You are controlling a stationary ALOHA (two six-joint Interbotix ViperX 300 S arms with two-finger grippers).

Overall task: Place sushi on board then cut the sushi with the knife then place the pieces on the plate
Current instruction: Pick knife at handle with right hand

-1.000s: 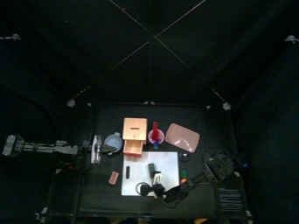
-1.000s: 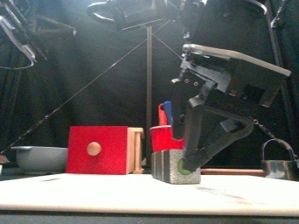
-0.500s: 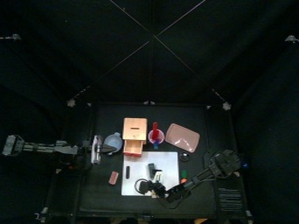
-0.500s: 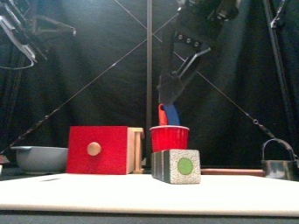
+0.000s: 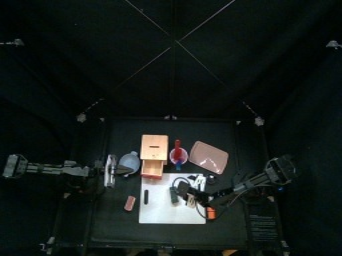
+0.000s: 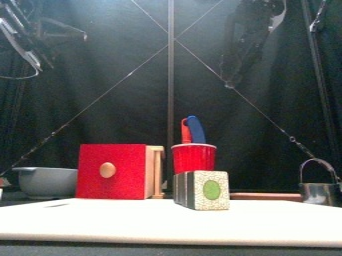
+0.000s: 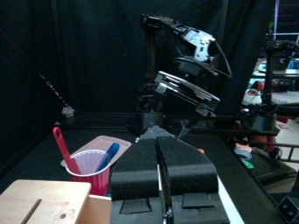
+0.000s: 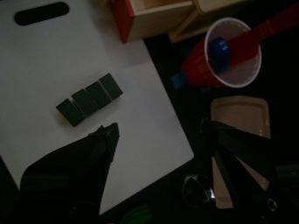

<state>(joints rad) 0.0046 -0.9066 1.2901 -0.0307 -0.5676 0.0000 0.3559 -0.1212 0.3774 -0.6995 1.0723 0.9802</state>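
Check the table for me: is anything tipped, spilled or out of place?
Nothing stands out. The sushi roll lies whole on the white board, the red cup stands upright holding both knives, and the right gripper hangs above the board, fingers open.

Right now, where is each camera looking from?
Top: high above, looking down at the white cutting board; both arms show.
Front: at the table's edge, level with the sushi roll; right arm overhead.
Left wrist: behind its shut fingers, facing the red cup.
Right wrist: above its open fingers, looking down at the board.
Shared: front and right wrist see the sushi roll.
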